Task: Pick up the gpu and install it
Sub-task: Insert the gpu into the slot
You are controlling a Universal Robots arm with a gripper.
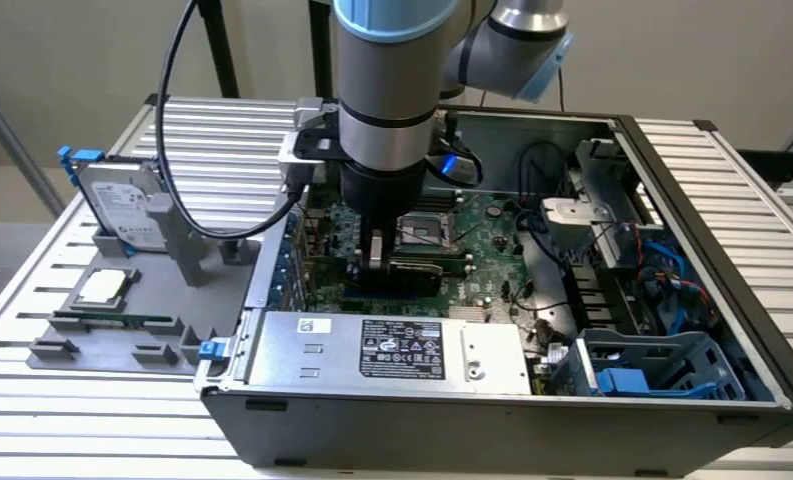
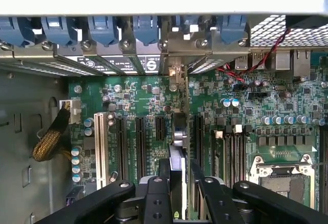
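The gripper (image 1: 399, 262) is down inside the open computer case (image 1: 716, 250), its fingers (image 2: 154, 198) clamped on the gpu (image 2: 177, 147) — the card stands on edge over the green motherboard (image 2: 133, 98), its silver bracket end toward the rear slot covers, lined up among the black expansion slots (image 2: 139, 139). Whether it is seated cannot be told. The power supply (image 1: 389, 350) carries a black label, its writing unreadable. On the counter (image 1: 49, 400), a hard drive (image 1: 119, 205) stands in a grey holder.

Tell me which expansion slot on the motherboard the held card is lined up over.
The gpu in the gripper stands edge-on between two black slots, well away from the lone white slot at the far side.
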